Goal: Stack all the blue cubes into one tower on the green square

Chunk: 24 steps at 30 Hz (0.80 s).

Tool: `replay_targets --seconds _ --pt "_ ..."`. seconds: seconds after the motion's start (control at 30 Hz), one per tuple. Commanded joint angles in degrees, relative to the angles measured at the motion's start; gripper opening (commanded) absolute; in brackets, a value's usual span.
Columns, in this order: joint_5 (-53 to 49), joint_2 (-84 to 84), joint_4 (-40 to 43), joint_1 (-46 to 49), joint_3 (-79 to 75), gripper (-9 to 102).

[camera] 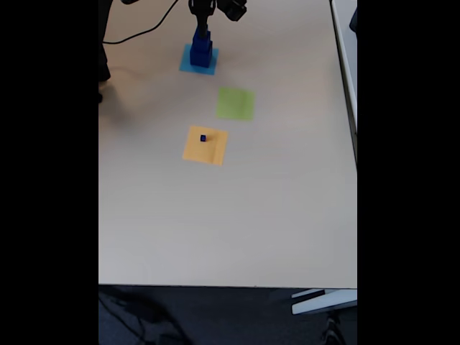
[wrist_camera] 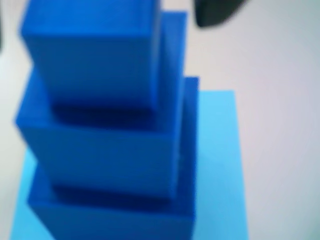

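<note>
A stepped tower (wrist_camera: 100, 150) of dark-blue cubes fills the wrist view, blurred and very close. It stands on a light-blue square (wrist_camera: 217, 165), not on the green one. The fixed view shows the same tower (camera: 202, 50) at the table's far side, with my gripper (camera: 202, 27) right over its top. A dark finger (wrist_camera: 215, 12) shows beside the tower's upper cube, and whether the jaws hold a cube is unclear. The green square (camera: 235, 103) lies bare. One tiny blue cube (camera: 203, 138) sits on the orange-yellow square (camera: 205, 144).
A black cable (camera: 140, 32) runs across the far left of the beige table (camera: 230, 215). The table's right edge (camera: 355, 144) and front edge are close to the frame borders. A dark object stands at the far left edge.
</note>
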State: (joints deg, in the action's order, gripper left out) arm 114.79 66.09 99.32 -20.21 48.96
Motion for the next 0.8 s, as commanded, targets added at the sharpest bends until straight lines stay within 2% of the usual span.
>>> replay_targets --seconds 0.0,0.37,0.6,0.77 --pt "-0.4 0.3 0.3 -0.6 -3.4 20" --pt "-1.1 -1.0 0.1 -0.4 -4.4 16" --pt "-0.9 -1.5 -0.1 -0.5 -4.7 6" --pt "-1.8 -1.0 0.1 -0.2 -4.7 5"
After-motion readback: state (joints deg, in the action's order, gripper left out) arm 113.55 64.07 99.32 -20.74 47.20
